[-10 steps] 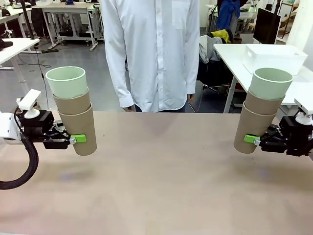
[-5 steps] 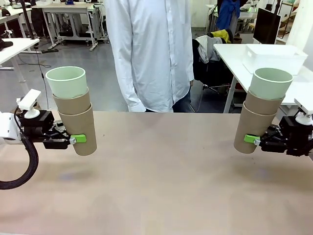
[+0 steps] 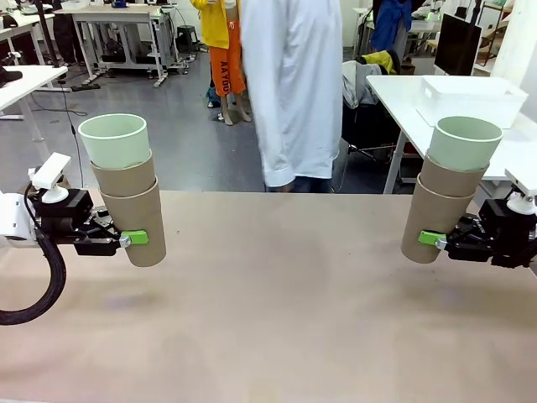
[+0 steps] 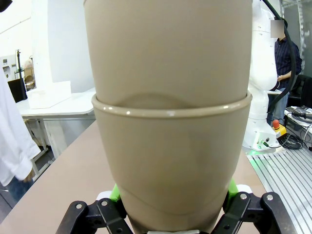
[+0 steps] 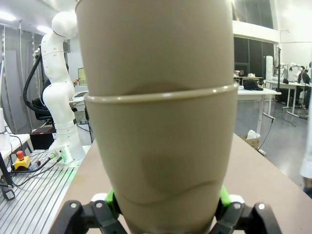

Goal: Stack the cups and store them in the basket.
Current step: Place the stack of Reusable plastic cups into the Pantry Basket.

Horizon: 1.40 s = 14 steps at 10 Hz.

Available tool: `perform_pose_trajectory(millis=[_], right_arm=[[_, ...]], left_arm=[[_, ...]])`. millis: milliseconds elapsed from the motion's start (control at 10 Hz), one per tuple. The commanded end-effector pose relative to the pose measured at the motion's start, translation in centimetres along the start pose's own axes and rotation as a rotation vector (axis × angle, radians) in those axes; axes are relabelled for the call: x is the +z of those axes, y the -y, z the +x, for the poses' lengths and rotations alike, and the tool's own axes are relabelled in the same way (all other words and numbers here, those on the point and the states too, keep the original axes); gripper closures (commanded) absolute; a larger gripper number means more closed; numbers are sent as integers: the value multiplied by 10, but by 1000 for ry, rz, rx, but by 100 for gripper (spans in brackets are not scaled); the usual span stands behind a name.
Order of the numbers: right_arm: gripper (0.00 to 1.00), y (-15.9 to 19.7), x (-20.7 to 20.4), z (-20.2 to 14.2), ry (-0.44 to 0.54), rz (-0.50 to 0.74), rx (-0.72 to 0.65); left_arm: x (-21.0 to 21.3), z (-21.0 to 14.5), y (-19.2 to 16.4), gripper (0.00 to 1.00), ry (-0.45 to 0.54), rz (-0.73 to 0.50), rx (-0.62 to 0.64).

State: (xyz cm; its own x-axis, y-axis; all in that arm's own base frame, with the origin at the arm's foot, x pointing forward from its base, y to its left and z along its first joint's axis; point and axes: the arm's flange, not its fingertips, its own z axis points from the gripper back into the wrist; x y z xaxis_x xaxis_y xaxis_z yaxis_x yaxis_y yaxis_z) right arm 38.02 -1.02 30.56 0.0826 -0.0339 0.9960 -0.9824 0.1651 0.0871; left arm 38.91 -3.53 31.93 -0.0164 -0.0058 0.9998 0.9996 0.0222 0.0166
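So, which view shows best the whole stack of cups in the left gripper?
The front view: the stack stands whole, a mint green cup nested in two grey-brown cups, the left gripper clamping the lowest. The left wrist view shows the two grey-brown cups very close, cropped at the top.

No words, numbers or signs clear enough to read, except the letters on the orange trousers in the background, something like 'AAYDU'; nothing else to spell out anywhere, near or far.
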Motion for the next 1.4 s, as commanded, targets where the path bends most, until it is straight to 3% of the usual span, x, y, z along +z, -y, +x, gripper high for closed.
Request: perform_pose_trajectory(millis=[0, 1300], right_arm=[[16, 0, -1, 4, 1, 2, 11], [16, 0, -1, 4, 1, 2, 11]], left_arm=[[0, 4, 0, 16, 8, -1, -8], [0, 4, 0, 16, 8, -1, -8]])
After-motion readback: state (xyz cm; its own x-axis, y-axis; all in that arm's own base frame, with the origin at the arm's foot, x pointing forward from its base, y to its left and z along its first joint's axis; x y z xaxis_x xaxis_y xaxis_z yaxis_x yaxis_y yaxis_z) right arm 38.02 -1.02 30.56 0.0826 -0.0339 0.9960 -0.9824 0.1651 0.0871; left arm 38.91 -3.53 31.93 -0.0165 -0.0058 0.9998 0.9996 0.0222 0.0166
